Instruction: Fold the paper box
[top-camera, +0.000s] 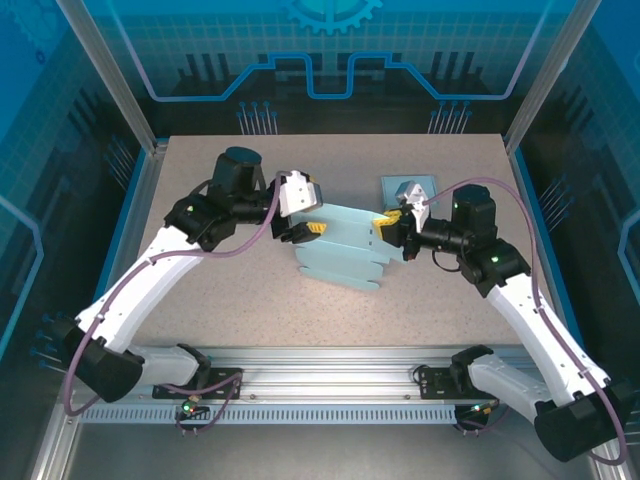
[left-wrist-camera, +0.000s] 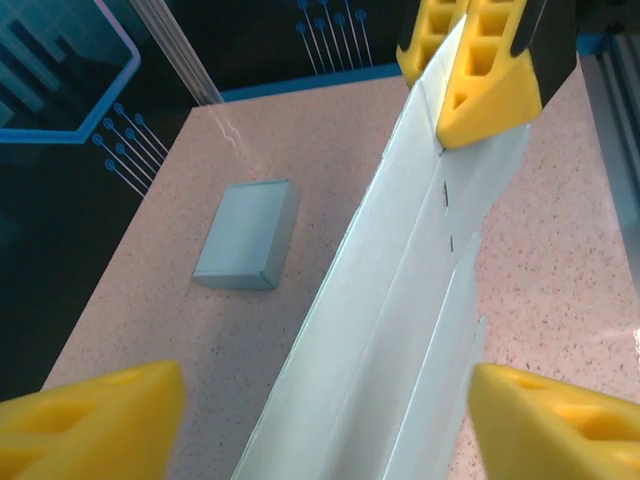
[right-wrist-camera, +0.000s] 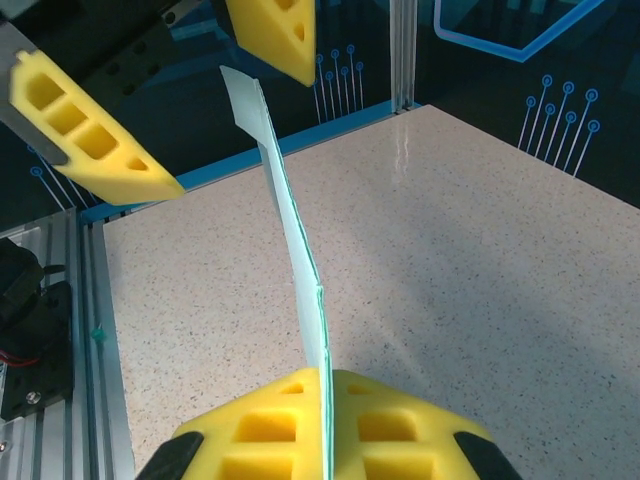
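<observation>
Centrally in the top view, the flat pale-blue paper box is being held edgewise over the counter, the right end effector clenching its right end. The left end effector is hanging released at the sheet's left end, its yellow fingers straddling the sheet without touching. A small folded box is lying left of centre in the left wrist frame.

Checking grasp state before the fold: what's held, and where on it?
Right hand pinches the paper box by its right edge; left hand is open, straddling the left end.
</observation>
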